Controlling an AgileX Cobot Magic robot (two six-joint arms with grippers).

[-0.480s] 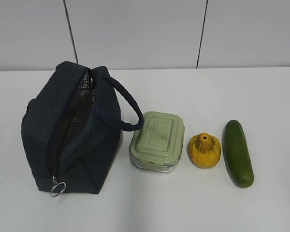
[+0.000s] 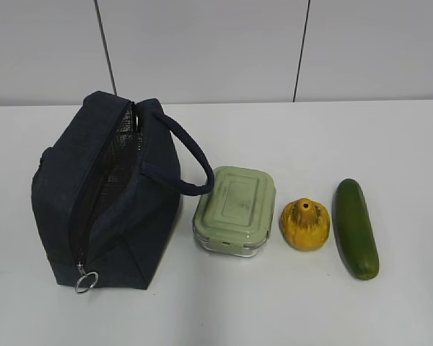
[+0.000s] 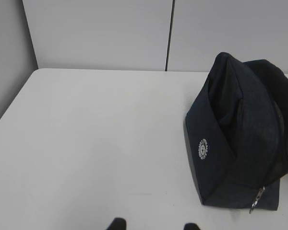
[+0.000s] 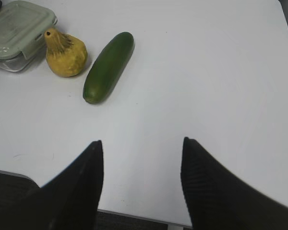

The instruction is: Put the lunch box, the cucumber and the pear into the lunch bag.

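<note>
Navy fabric lunch bag [image 2: 105, 194] sits on the left side of the white bench [image 2: 310, 303], zipper undone so you can see the silvery lining through the long slot, metal ring pull [image 2: 86, 280] hanging at the near end and the loop handle [image 2: 191, 162] arching toward the lunch box [image 2: 235, 210]. That box is just beside the bag, green lid on, nothing touching it. Next along to the right comes the pear [image 2: 305, 223], close to the box but apart, then the cucumber [image 2: 356, 228] lying lengthwise just beside the pear. All three are outside the bag. Right pincer [image 4: 141, 158] hangs above bare bench on the near side of the cucumber, fingers spread wide, holding nothing. Left pincer [image 3: 151, 224] only pokes two dark tips into the bottom edge of the left wrist view; they look parted with nothing between, though that's hard to call from so little. Neither arm shows in the exterior view.
</note>
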